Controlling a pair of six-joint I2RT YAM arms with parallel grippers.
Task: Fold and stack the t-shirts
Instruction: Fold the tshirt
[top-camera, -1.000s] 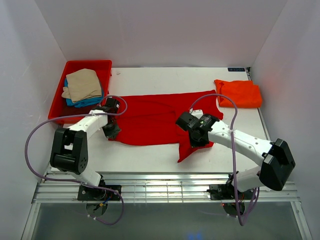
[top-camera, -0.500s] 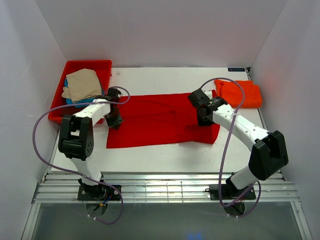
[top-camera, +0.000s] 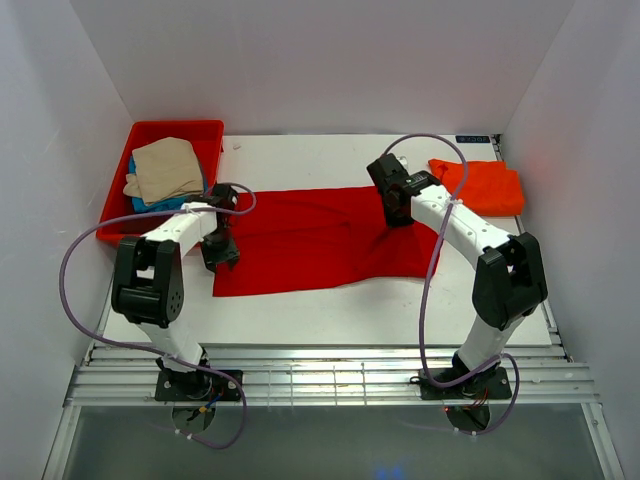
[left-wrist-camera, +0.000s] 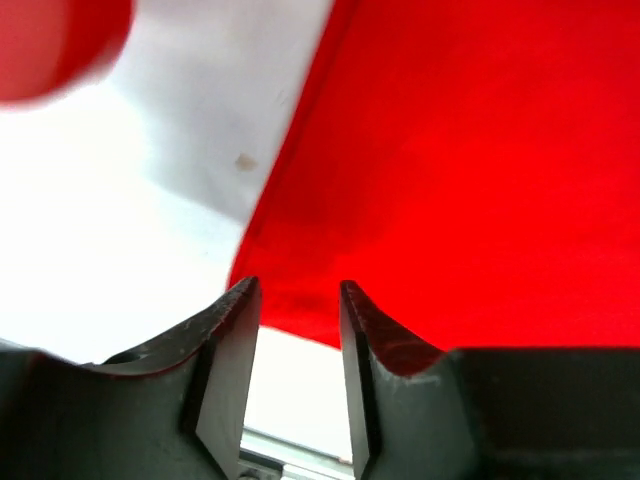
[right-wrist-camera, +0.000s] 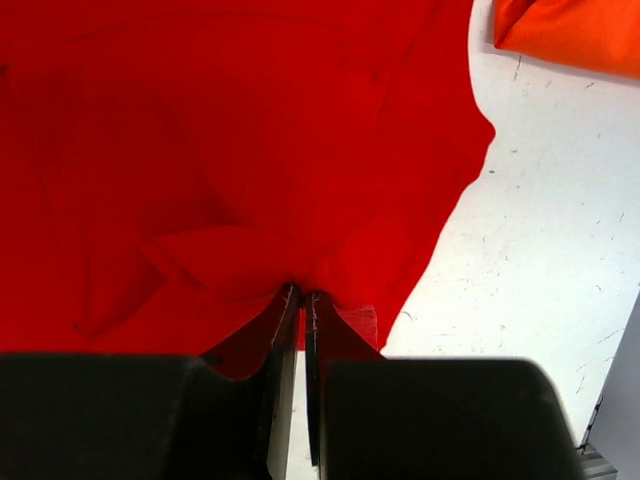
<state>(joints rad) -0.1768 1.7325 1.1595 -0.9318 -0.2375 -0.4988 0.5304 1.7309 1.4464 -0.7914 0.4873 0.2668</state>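
A bright red t-shirt (top-camera: 320, 240) lies across the middle of the table as a wide band, doubled over. My right gripper (top-camera: 393, 210) is at its far right part, shut on a pinch of the red cloth (right-wrist-camera: 220, 130); in the right wrist view the gripper (right-wrist-camera: 302, 296) has fabric bunched at its tips. My left gripper (top-camera: 221, 248) hovers at the shirt's left edge. In the left wrist view it (left-wrist-camera: 298, 292) stands open, with bare table between the fingers and the red shirt (left-wrist-camera: 470, 180) just beyond. An orange-red t-shirt (top-camera: 485, 188) lies folded at the far right.
A red plastic tray (top-camera: 175, 126) at the far left holds a beige t-shirt (top-camera: 165, 168) on top of a blue one (top-camera: 172, 206). White walls close in three sides. The orange-red shirt's corner (right-wrist-camera: 580, 30) shows at the top right of the right wrist view.
My right gripper carried the shirt's near right part away to the far side, folding it over. My left gripper stayed at the shirt's left edge and opened, letting go of the cloth.
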